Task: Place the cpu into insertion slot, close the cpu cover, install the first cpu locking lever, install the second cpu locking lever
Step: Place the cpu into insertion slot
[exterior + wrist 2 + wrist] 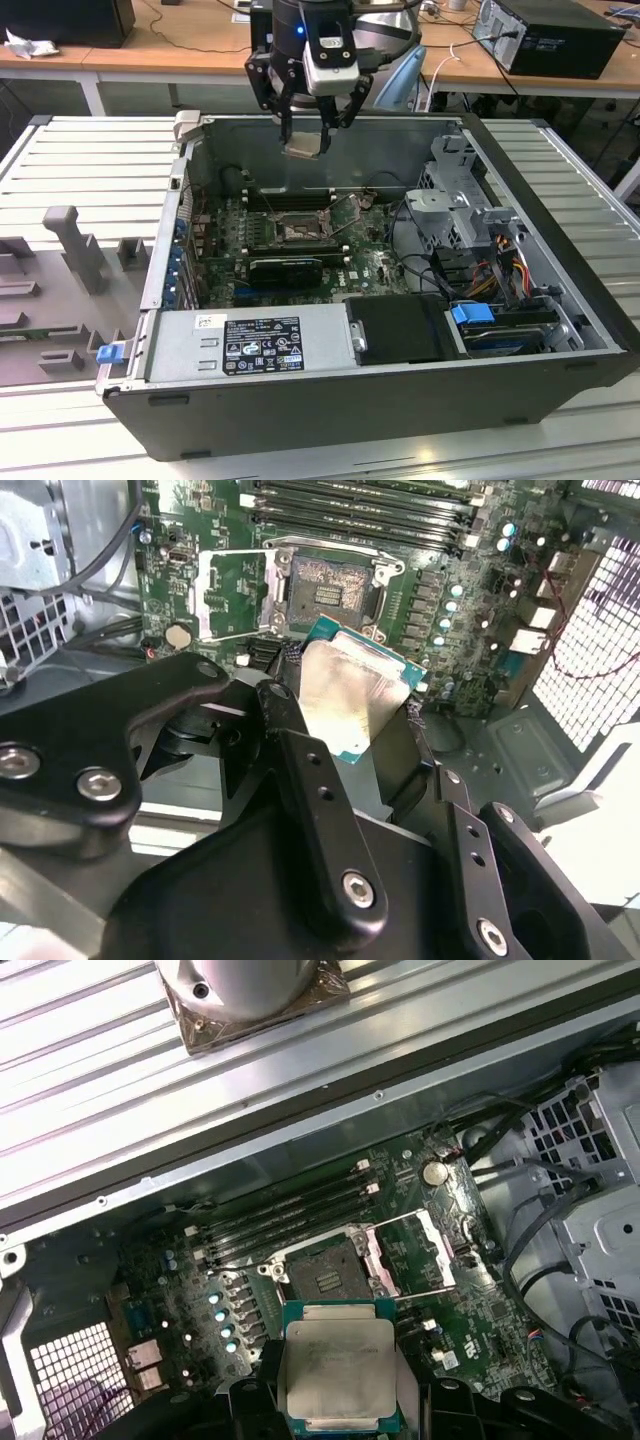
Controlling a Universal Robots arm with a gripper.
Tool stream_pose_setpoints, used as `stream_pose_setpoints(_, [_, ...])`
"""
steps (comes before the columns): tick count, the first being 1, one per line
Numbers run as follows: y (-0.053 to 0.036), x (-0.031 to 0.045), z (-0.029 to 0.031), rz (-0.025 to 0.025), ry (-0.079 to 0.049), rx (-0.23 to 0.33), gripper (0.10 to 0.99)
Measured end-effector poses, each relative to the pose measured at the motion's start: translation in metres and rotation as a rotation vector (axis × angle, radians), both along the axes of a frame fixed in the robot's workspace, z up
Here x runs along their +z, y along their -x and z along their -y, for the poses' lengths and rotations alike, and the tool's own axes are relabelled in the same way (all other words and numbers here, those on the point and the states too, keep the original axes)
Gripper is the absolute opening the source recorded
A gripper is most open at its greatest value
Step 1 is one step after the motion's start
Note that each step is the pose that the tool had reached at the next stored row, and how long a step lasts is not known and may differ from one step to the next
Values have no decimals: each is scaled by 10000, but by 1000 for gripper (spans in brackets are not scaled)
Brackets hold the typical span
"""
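My gripper hangs above the back wall of the open computer case, shut on the cpu. The cpu is a flat pale metal square on a green edge, tilted in the second wrist view and held between the black fingers in the first wrist view. Below on the green board lies the insertion slot, its grey pin field uncovered. The cpu cover is a silver frame flipped open beside the slot. The cpu is well above the slot and touches nothing else.
Long black memory slots run just behind the socket and a long black card lies in front of it. A power supply, a drive cage and bundled cables crowd the exterior view's right and front.
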State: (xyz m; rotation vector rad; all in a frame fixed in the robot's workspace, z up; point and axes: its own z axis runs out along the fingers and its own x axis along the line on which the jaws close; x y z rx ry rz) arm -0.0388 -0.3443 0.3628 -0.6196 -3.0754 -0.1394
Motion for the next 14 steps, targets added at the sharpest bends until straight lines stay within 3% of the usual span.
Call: stream_pose_setpoints(14, [0, -7, 0, 1, 18, -1940, 525])
